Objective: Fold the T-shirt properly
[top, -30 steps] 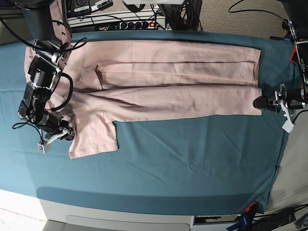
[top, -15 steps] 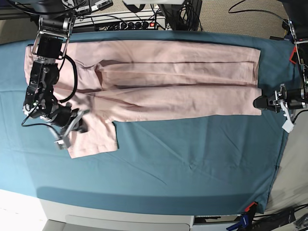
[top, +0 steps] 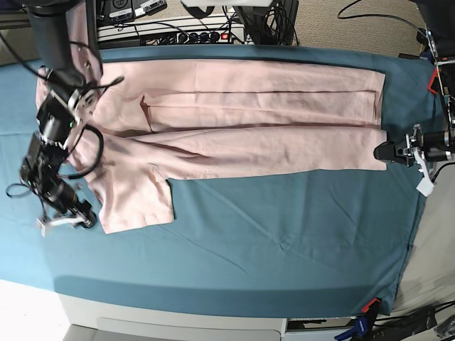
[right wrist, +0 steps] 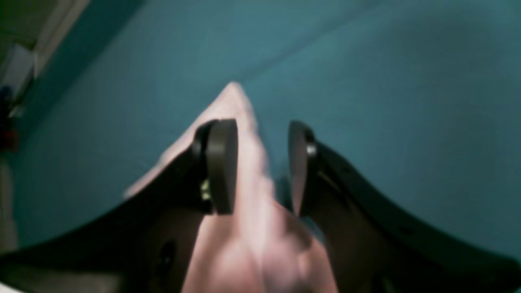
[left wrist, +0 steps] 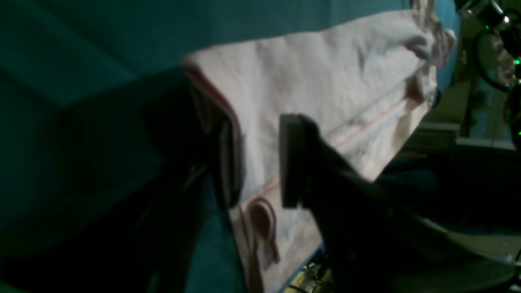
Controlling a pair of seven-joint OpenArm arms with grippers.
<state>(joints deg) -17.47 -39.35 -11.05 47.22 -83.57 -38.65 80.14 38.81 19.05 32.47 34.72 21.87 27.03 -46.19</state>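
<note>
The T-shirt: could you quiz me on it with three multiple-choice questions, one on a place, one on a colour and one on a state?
1. Where does the T-shirt have its sleeve sticking out?
A. by the right arm's fingers
B. at the hem end
C. off the table

2. What colour is the cloth underneath?
A. white
B. teal
C. black

3. How do the right arm's fingers stand?
A. clamped shut
B. apart
C. out of sight

Answers:
1. A, the base view shows the sleeve beside that arm.
2. B, teal surrounds the shirt.
3. B, the right wrist view shows a gap with pink fabric in it.
</note>
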